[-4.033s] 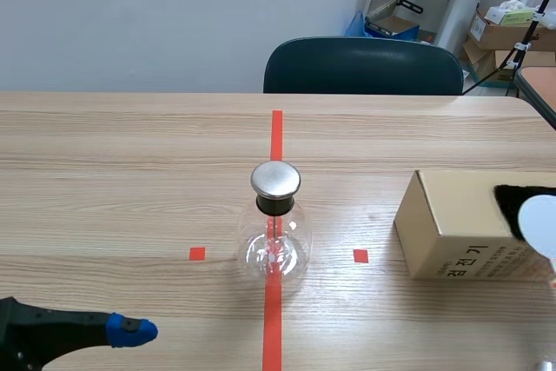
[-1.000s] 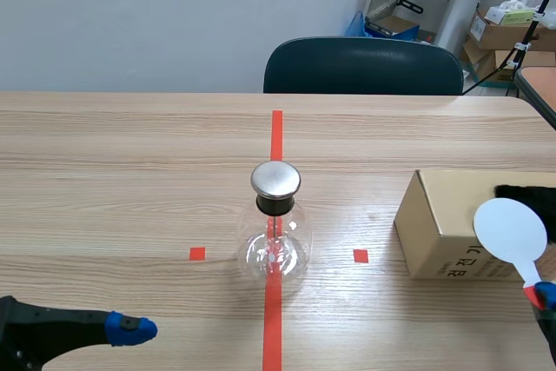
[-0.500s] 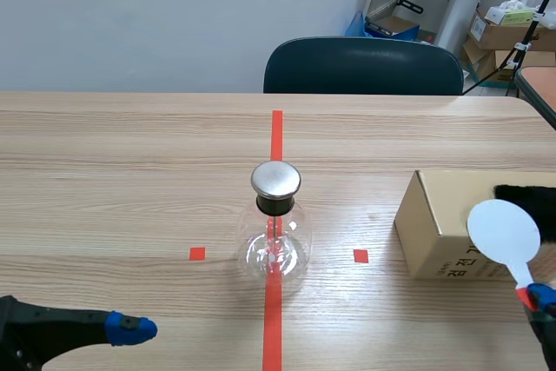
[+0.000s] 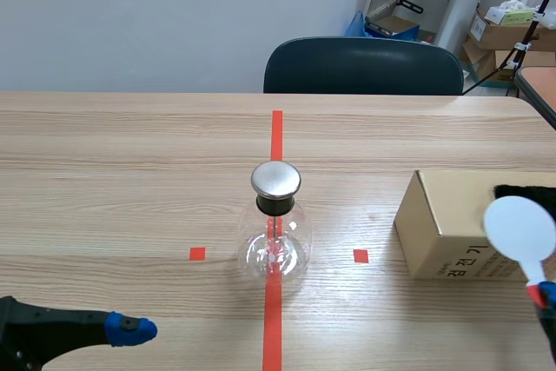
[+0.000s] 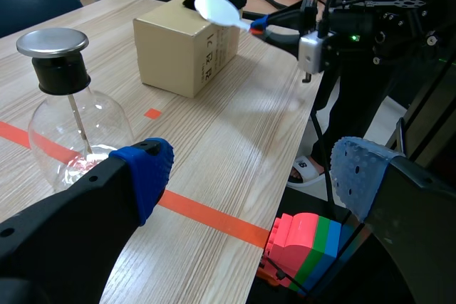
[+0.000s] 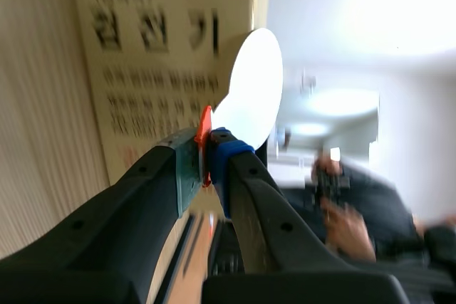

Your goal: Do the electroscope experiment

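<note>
The electroscope (image 4: 274, 234), a clear glass flask with a round metal cap (image 4: 276, 179), stands on the red tape line at the table's middle. It also appears in the left wrist view, beside the left finger, as the flask (image 5: 70, 122). My right gripper (image 4: 543, 294), low at the right edge, is shut on the red handle (image 6: 206, 149) of a white round paddle (image 4: 519, 226). The paddle's disc (image 6: 251, 90) stands up in front of the cardboard box (image 4: 452, 230). My left gripper (image 5: 253, 176) rests open near the table's front left, its blue pad (image 4: 130, 329) showing.
A black furry cloth (image 4: 524, 192) lies on top of the box (image 5: 187, 42). A dark chair (image 4: 363, 65) stands behind the far edge. A red, green and blue block (image 5: 305, 245) sits below the table's edge in the left wrist view.
The paddle in my right gripper swung left in front of the box, then shifted back to the right. The left arm and the electroscope have not moved.
</note>
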### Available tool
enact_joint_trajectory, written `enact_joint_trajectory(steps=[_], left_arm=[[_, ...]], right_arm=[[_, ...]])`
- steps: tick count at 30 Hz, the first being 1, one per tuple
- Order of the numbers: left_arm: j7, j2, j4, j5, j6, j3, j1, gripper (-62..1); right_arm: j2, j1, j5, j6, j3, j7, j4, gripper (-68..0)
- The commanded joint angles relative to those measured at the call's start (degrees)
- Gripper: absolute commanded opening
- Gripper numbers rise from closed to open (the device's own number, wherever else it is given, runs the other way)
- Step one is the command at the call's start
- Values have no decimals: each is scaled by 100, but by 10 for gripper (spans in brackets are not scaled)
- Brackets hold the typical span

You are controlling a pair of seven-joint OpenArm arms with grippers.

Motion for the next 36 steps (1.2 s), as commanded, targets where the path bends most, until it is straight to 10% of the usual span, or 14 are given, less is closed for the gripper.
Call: enact_joint_trajectory(steps=[1, 7, 15, 23, 31, 36], left_arm=[[-103, 13, 136, -55, -4, -7, 11, -127], [-103, 13, 136, -55, -2, -7, 11, -127], [-103, 13, 136, -55, -2, -7, 11, -127], [-101, 13, 136, -55, -2, -7, 11, -127], [-101, 13, 136, -55, -2, -7, 11, -127], [-101, 13, 136, -55, -2, -7, 11, -127]], right_arm=[[48, -11, 120, -264, 31, -208, 68, -656], [52, -9, 157, -264, 31, -1998, 68, -656], [50, -11, 122, -264, 31, -48, 68, -656], [44, -24, 155, -264, 31, -2201, 68, -656], [68, -24, 96, -264, 31, -160, 105, -657], [37, -24, 120, -264, 31, -1556, 105, -658]])
